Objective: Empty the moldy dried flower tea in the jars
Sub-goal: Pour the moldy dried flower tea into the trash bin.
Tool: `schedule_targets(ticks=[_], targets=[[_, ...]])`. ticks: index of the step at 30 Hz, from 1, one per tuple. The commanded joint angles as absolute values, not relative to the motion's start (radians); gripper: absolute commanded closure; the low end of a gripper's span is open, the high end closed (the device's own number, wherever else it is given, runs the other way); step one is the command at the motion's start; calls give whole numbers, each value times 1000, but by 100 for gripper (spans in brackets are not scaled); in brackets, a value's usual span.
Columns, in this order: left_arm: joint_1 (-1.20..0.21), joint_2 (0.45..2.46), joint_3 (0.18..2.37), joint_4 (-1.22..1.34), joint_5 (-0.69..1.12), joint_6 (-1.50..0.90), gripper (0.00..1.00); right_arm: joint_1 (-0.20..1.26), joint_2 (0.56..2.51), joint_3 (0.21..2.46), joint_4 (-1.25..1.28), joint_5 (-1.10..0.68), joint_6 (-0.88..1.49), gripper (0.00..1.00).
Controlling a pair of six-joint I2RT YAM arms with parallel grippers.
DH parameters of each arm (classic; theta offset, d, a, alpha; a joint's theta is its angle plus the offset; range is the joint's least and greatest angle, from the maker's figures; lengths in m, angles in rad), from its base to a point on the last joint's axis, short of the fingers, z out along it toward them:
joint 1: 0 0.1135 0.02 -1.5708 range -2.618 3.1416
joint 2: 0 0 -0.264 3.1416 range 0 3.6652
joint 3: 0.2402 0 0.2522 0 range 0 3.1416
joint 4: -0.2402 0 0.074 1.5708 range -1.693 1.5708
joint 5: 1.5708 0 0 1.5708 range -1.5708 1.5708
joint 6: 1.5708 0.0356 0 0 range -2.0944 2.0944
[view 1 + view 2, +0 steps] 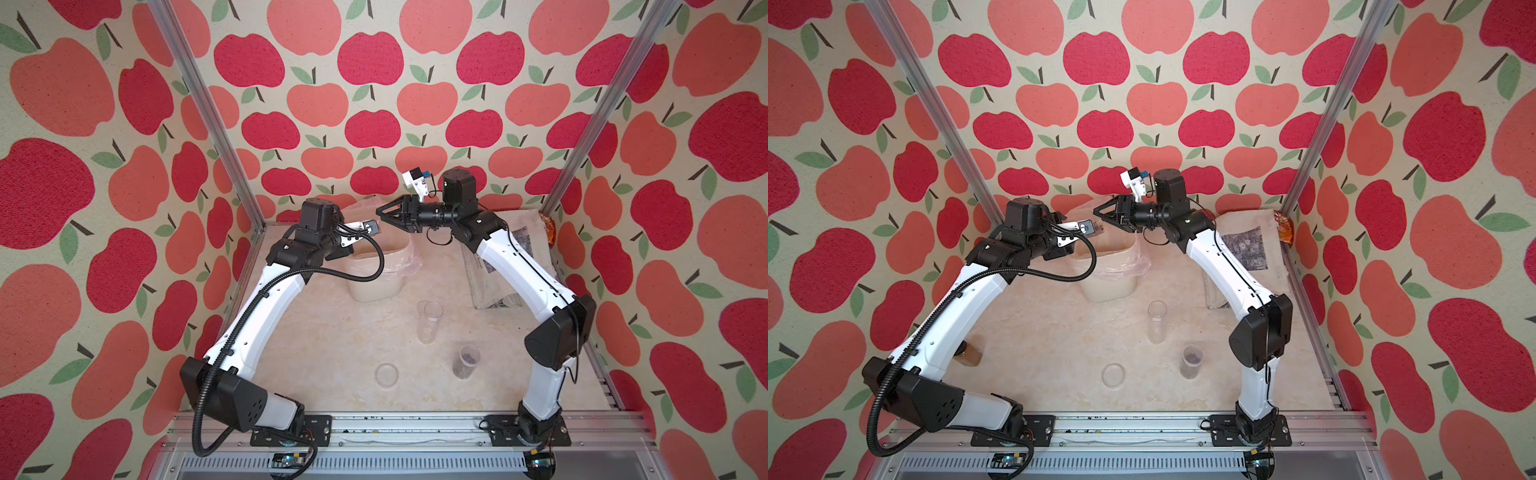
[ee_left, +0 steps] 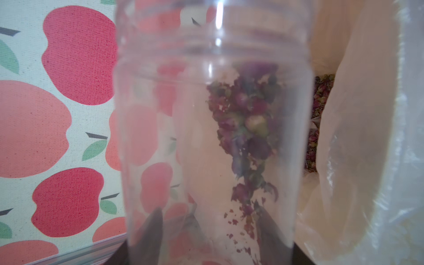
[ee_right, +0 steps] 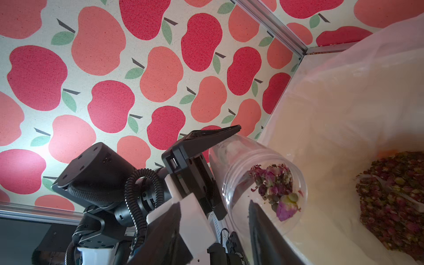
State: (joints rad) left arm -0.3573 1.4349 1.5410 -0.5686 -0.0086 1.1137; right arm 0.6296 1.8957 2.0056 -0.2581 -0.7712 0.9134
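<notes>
1. The left gripper (image 2: 208, 211) is clamping a held jar (image 3: 241, 165) near its base. One finger is sitting on each side of the clear wall.
2. The held jar is hanging tipped over the cream bin (image 1: 374, 286) at the back of the table (image 1: 332, 353). Its open mouth is pointing down toward the inside of the bin.
3. The dried flower tea (image 3: 274, 183) is lying as a loose clump of purple-brown buds along the low side of the held jar, close to the mouth. Small crumbs are trailing back toward the base in the left wrist view.
4. The liner (image 3: 344, 103) is draping over the bin rim. A heap of dried buds (image 3: 394, 202) is already lying inside it.
5. The right gripper (image 1: 380, 215) is hovering just beside the held jar, above the bin. Its jaws are standing apart with nothing between them.
6. An empty-looking jar (image 1: 430, 322) is standing on the table in front of the bin, and I cannot tell whether it has a lid on.
7. A third jar (image 1: 467, 360) is standing nearer the front with dark bits showing inside.
8. A loose clear lid (image 1: 387, 375) is lying flat on the table, apart from both standing jars.
9. A newspaper (image 1: 494, 274) is lying under the right arm at the back right.
</notes>
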Motion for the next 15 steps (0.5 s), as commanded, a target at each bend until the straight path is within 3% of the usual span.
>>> schedule_targets(ticks=[1,15], targets=[[-351,1405,1523,-532,20,1127,100,648,1923,2053,-288,-788,940,50],[-369,1393,1480,-481,30,1163,100,676,1969,2048,-215,-812,1042,70]])
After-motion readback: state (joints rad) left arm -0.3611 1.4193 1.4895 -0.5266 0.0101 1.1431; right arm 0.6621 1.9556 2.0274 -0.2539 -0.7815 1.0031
